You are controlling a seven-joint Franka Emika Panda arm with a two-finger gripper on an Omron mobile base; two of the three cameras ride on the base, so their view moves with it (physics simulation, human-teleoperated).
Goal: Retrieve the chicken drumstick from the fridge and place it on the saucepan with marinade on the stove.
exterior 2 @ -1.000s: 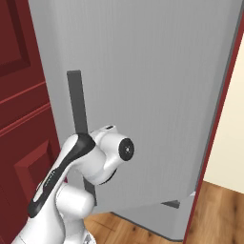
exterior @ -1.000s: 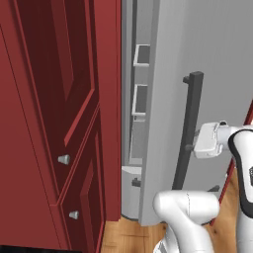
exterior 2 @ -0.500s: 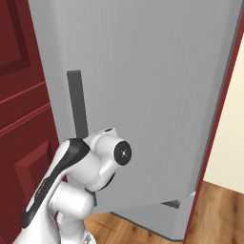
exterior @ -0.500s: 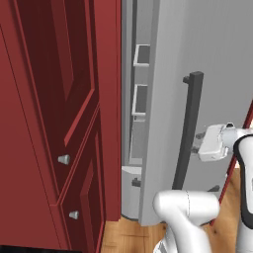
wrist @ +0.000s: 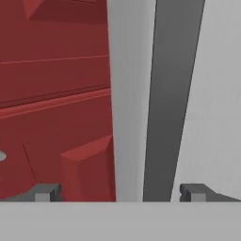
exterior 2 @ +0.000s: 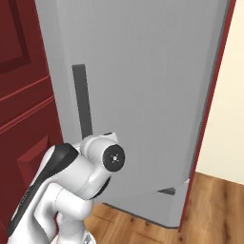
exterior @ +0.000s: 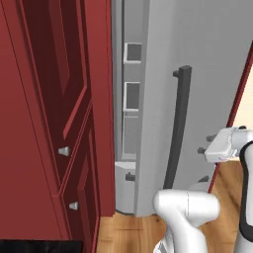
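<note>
claw (wrist: 120,192) drawn back from handle (exterior: 178,128), fingers spread, fridge (exterior: 207,59) ajar

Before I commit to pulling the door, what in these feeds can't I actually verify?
- Chicken drumstick: fridge only ajar; the left base view's gap shows only part of the shelves.
- Pincer contact with the bar handle: hand view shows open tips straddling it, touching unclear.
- Right base view: the arm's own body covers the handle's lower end.
- Stove, saucepan: outside all views.
</note>
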